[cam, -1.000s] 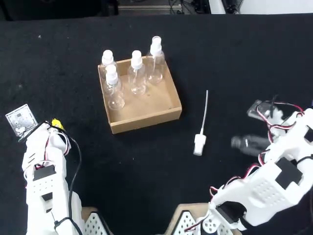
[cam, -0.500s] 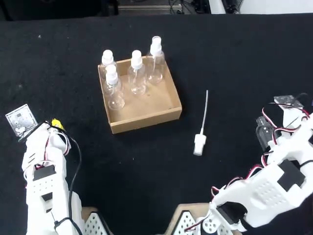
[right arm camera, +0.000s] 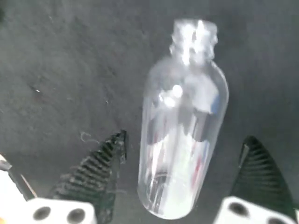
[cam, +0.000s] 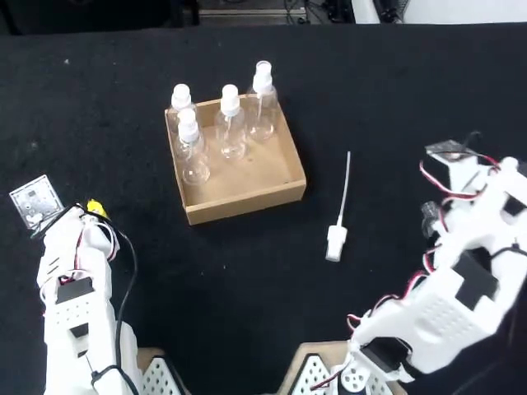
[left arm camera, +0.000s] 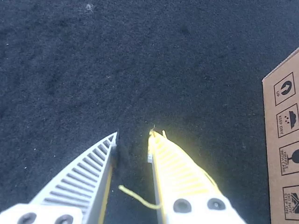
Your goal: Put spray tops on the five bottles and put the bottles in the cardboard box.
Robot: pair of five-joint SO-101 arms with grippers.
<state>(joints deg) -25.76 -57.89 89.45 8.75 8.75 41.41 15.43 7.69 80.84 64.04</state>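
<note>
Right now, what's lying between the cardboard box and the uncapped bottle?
A loose spray top lies on the black cloth between cardboard box and uncapped bottle, per the high view.

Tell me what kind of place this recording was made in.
Likely a robotics lab bench: two white robot arms sit at a table draped in black cloth, cables trail behind its far edge, and a cardboard box of spray bottles serves as the prop.

left end effector [left arm camera: 133,135]: ajar (barely) | right end effector [right arm camera: 185,137]: spread wide
</note>
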